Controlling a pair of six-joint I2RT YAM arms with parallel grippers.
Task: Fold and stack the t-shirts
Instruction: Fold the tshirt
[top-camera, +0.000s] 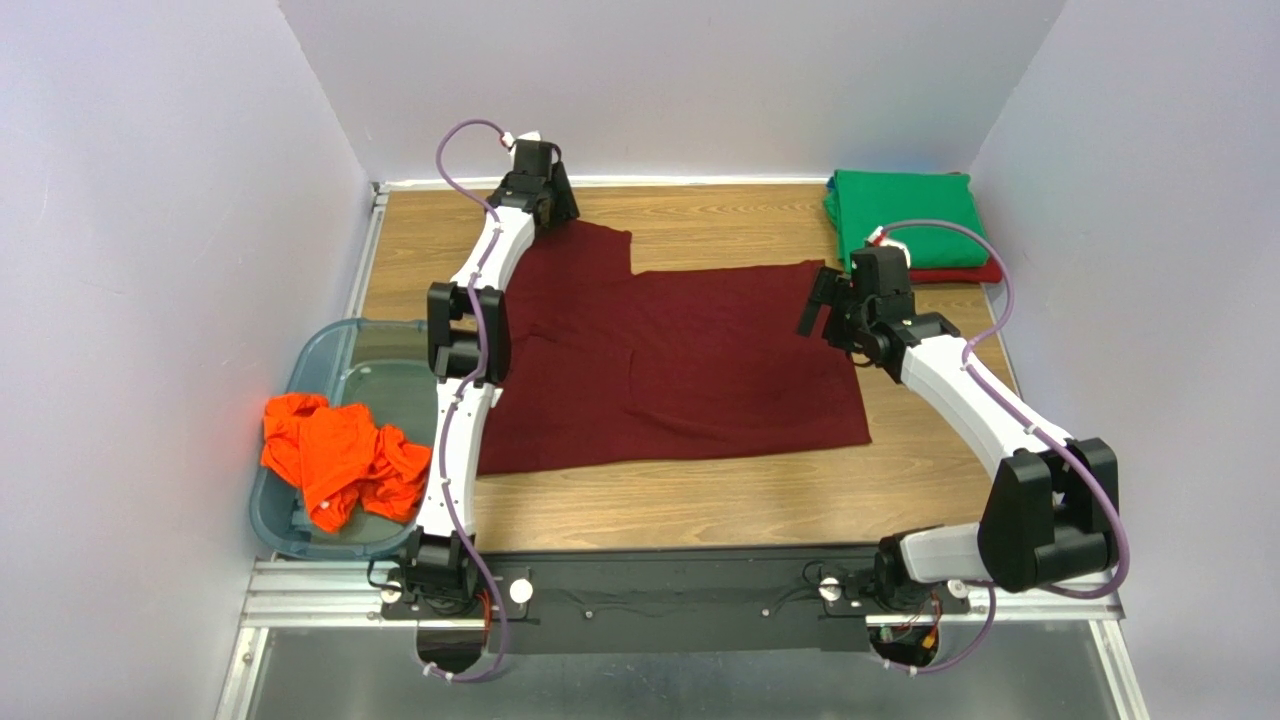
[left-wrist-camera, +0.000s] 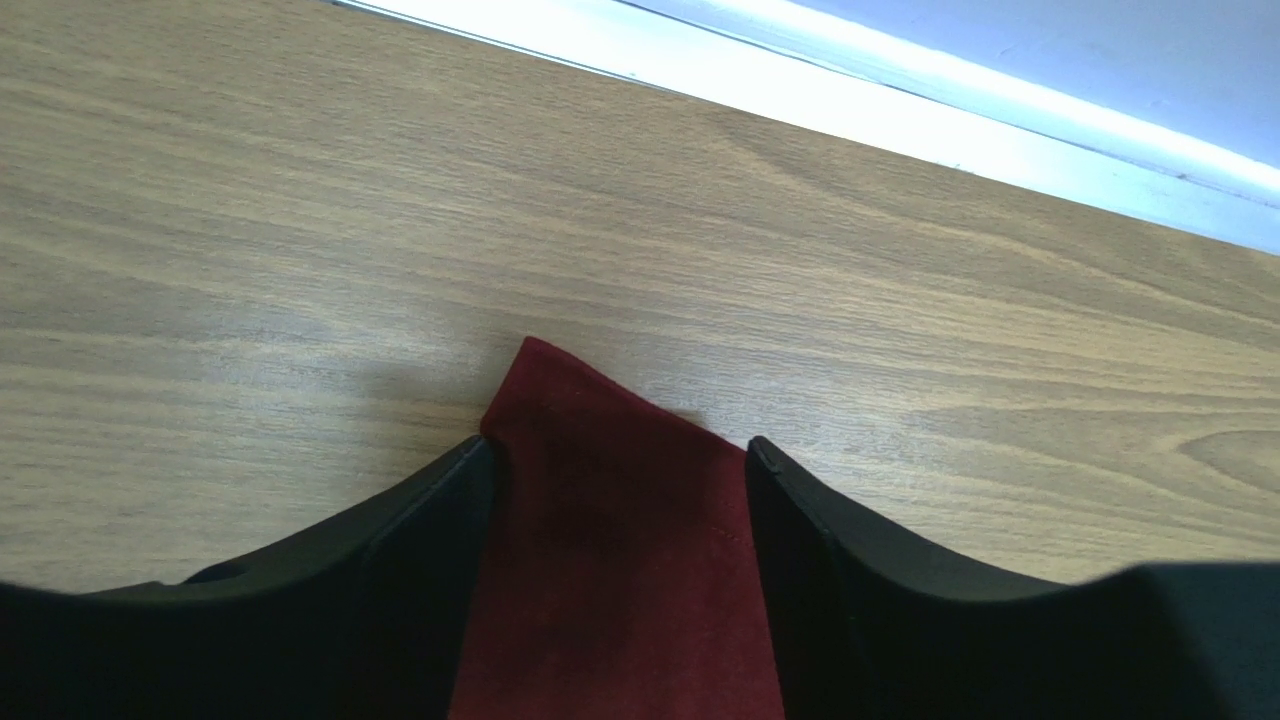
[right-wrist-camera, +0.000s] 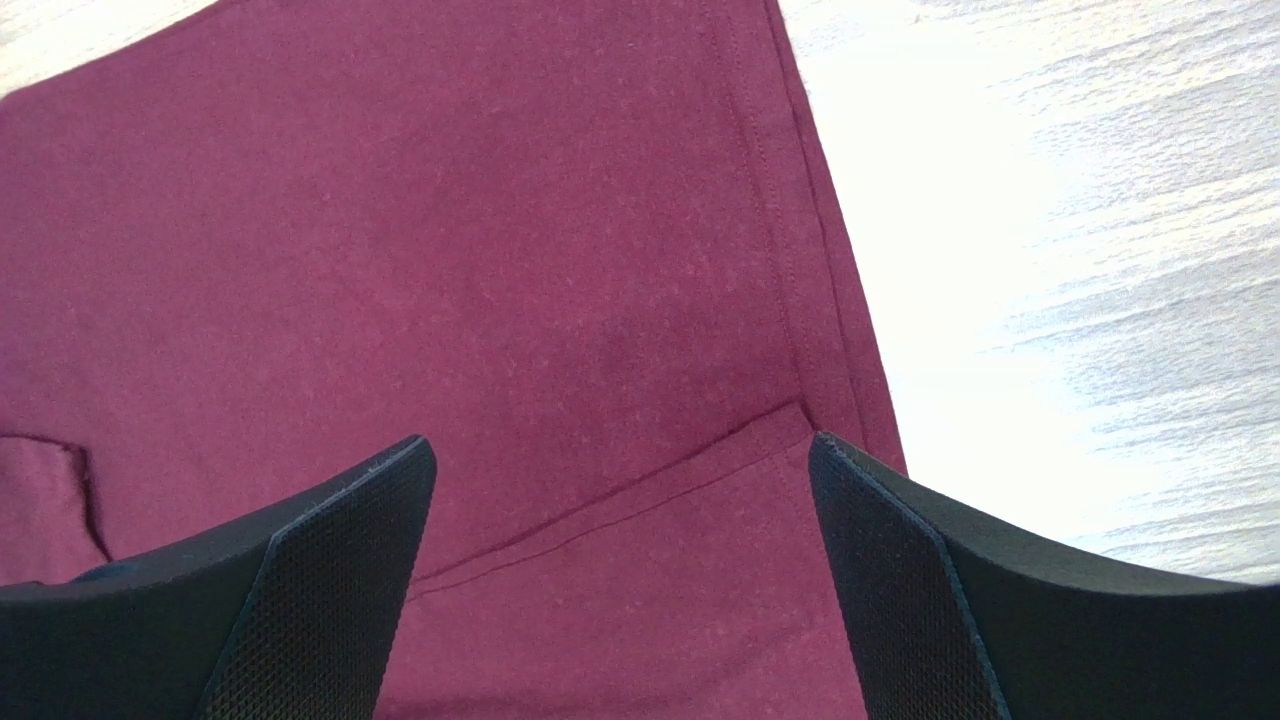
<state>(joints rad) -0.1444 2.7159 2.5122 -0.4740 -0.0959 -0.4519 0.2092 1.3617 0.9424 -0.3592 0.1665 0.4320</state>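
Observation:
A dark maroon t-shirt lies spread flat on the wooden table, partly folded. My left gripper is at its far left sleeve corner. In the left wrist view the gripper is open, with the maroon corner lying between the jaws on the wood. My right gripper is over the shirt's far right corner. In the right wrist view it is open above a folded hem edge of the maroon cloth. A folded green t-shirt lies on a red one at the back right. A crumpled orange t-shirt is at the left.
The orange shirt sits in a clear grey bin hanging off the table's left edge. White walls close in the back and both sides. Bare wood shows in front of the maroon shirt.

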